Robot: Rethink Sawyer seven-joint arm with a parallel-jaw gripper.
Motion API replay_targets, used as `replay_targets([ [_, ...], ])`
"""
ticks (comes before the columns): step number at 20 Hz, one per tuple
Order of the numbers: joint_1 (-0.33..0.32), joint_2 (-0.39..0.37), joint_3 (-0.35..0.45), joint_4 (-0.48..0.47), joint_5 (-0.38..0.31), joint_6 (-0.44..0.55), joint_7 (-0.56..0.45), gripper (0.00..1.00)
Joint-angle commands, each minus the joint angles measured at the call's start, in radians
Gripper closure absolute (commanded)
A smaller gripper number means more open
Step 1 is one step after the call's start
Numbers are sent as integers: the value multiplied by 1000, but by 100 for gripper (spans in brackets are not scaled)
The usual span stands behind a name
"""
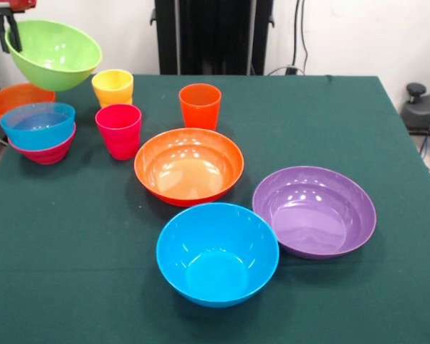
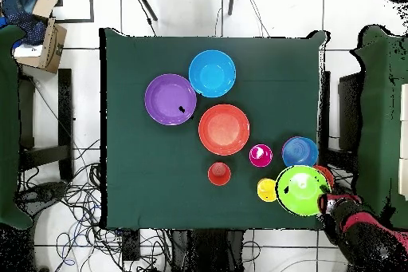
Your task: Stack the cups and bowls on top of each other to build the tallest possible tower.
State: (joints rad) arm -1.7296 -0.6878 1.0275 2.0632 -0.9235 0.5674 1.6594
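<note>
Lime-green glossy plastic bowl (image 1: 54, 54) hangs tilted above the table's 10 o'clock corner in the front view — the red and black gripper (image 1: 7, 29) pinches its rim, closed on it. Below it sits a translucent orange bowl (image 1: 18, 99), and just beside that a translucent blue bowl (image 1: 37, 123) nested in a magenta one (image 1: 46, 152). Yellow (image 1: 113, 87), red-pink (image 1: 119, 129) and orange ridged tumblers (image 1: 200, 104) stand apart toward the green cloth table's (image 1: 72, 251) back edge. Large orange (image 1: 189, 165), blue (image 1: 217, 253) and purple bowls (image 1: 314, 211) rest upright toward 5 o'clock, edges nearly touching.
</note>
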Motion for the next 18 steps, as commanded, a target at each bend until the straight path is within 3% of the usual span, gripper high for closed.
replay_targets([
  [1, 73, 39, -24, -53, -30, 69, -243, 100],
  [13, 76, 35, -15, -60, -11, 78, -241, 100],
  [18, 94, 33, -12, -101, 33, 108, -221, 100],
])
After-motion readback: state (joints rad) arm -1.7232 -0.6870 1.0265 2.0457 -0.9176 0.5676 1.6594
